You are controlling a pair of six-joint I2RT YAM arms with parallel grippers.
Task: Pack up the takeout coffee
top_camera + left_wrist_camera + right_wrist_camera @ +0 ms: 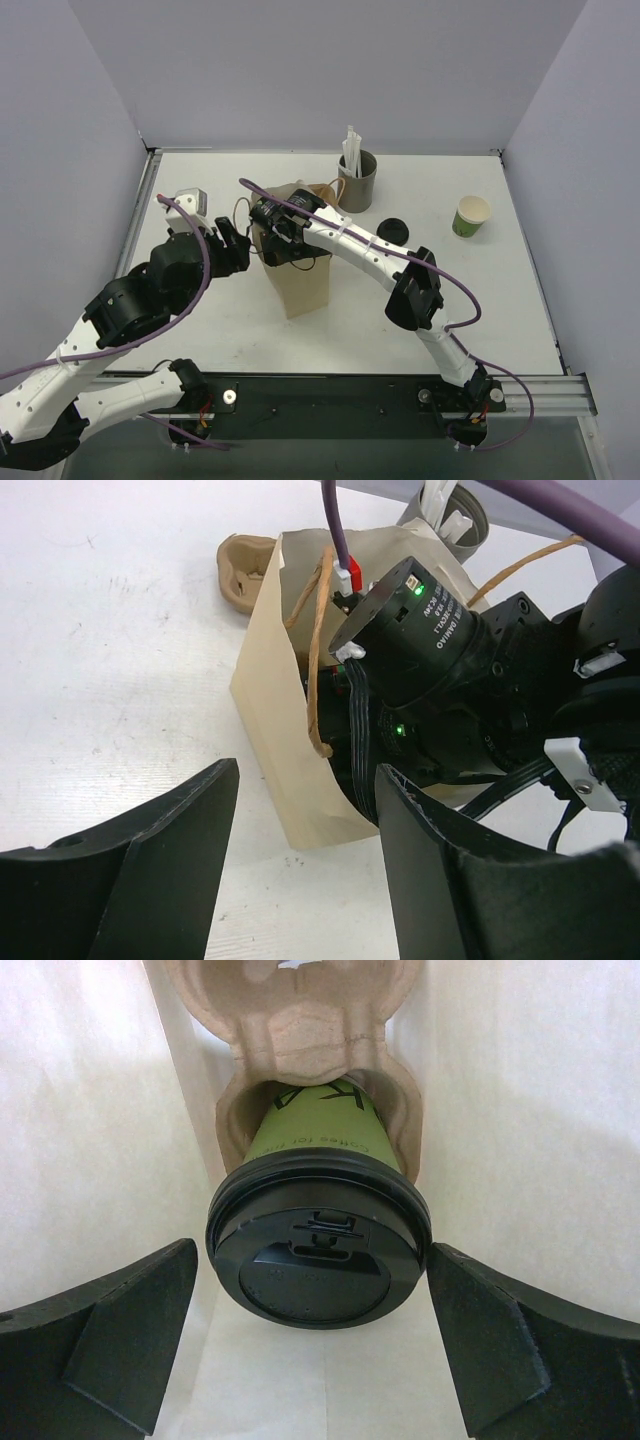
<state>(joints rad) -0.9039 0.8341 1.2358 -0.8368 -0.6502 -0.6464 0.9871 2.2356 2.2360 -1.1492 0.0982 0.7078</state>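
- The left gripper (pixel 305 780) hangs just left of the brown paper bag (pixel 300 285). Its two black fingers (pixel 150 870) are spread apart with nothing between them and do not touch the bag.
- The paper bag stands upright on the white table (pixel 350 340), its mouth open at the top. Its twine handles (pixel 318 630) loop over the rim.
- The right arm (pixel 360 250) reaches from the right and dips into the bag's mouth, so the top view hides its hand.
- The right gripper (pixel 312 1255) is inside the bag, its jaws parted, one finger on each side of the coffee. There is a narrow gap on the left. The right finger is so close that I cannot tell whether it touches.
- The lidded green cup (pixel 318 1125) sits inside the bag, seated in a pocket of a moulded pulp carrier (pixel 300 1030). Its black lid (pixel 318 1260) is pressed on and faces the wrist camera.
- A grey cup (pixel 358 185) holding white straws (pixel 352 150) stands just beyond the bag's far right corner.
- A loose black lid (pixel 392 230) lies flat on the table to the right of the bag.
- An open green cup (pixel 471 216) with a pale rim stands upright further right, well apart from the bag.
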